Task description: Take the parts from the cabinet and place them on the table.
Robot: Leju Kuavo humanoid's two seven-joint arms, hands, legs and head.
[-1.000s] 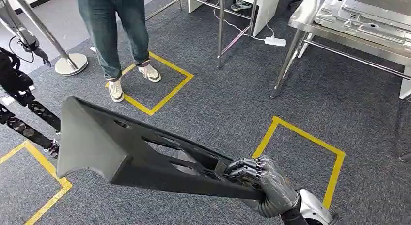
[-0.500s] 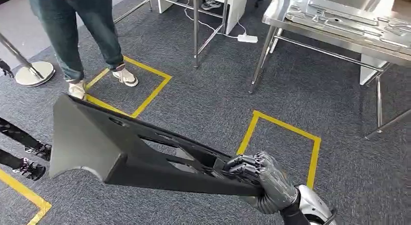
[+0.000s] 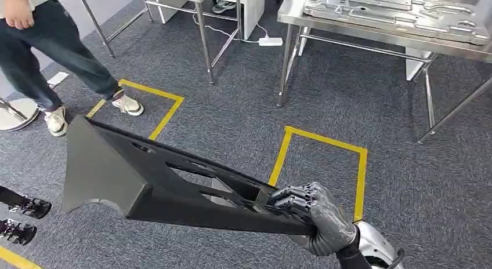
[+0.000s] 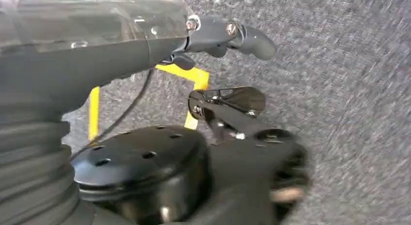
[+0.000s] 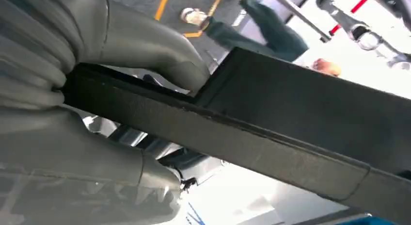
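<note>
The right hand point(image 3: 316, 220), a dark grey many-fingered hand on a silver wrist, grips the near end of a long, dark grey moulded plastic panel with cut-out openings point(image 3: 151, 179). In the right wrist view the thumb and fingers point(image 5: 145, 45) wrap around the panel's narrow edge, so the hold is firm and full.

The panel's long axis runs from the right hand away toward the robot's left, and the broad far end hangs unsupported above the grey carpet point(image 3: 243, 124). All the weight sits on one side of the grip.

The stainless steel table point(image 3: 348, 34) stands ahead and to the right, well apart from the panel, with pressed silver metal sheets point(image 3: 394, 11) already lying on it. In my judgement, the delivery depends on bringing the long axis round toward the table, since the panel now points away from it.

The left hand appears in the left wrist view, open and empty.

A person in dark trousers point(image 3: 40, 54) stands near the panel's far end: a possible sweep hazard.
</note>
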